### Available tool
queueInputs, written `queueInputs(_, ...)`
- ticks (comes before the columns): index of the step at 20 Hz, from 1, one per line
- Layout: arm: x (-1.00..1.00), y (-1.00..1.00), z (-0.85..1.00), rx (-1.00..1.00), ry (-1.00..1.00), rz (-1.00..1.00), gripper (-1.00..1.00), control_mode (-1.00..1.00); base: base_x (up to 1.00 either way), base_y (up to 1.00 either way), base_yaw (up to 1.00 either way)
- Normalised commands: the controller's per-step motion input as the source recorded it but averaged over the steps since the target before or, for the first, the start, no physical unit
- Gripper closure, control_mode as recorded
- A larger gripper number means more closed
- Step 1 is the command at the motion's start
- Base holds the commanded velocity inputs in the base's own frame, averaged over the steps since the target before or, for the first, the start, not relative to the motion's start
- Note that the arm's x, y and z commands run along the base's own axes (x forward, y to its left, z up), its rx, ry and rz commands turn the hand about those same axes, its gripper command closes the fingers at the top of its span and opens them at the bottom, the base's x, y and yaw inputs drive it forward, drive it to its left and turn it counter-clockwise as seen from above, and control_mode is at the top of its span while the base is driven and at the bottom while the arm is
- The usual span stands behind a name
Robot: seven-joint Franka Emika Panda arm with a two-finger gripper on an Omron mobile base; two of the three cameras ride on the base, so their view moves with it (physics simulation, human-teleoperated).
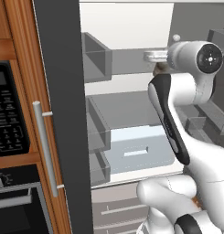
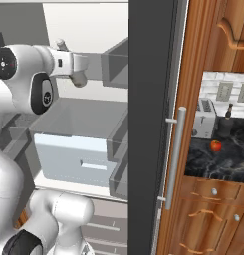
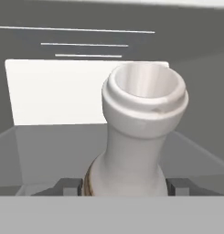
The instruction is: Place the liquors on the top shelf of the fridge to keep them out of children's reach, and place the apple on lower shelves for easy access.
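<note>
The hand (image 3: 122,186) is pinching the pale liquor bottle (image 3: 136,137) by its body, inside the fridge (image 1: 63,91) over the top shelf (image 3: 40,151). If it's letting go high or tilted, the bottle's probably tipping over. Its long axis is running upright, mouth pointing up, tipped somewhat toward the camera.

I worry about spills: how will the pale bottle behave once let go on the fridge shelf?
The pale bottle looks rigid and smooth, so probably slippery. Its slim neck above a wider body suggests it may tip if nudged.
</note>
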Motion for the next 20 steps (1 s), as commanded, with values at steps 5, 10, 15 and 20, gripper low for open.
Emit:
queueInputs(5, 0.64, -0.22, 0.00, 0.04, 0.02, 0.04, 1.00, -1.00, 0.00, 0.00, 0.00)
queueInputs(10, 0.59, -0.04, 0.00, 0.00, 0.09, 0.05, 1.00, -1.00, 0.00, 0.00, 0.00)
queueInputs(15, 0.62, 0.00, 0.00, 0.00, 0.13, 0.04, 1.00, -1.00, 0.00, 0.00, 0.00)
queueInputs(20, 0.67, 0.00, 0.00, 0.00, 0.10, 0.03, 1.00, -1.00, 0.00, 0.00, 0.00)
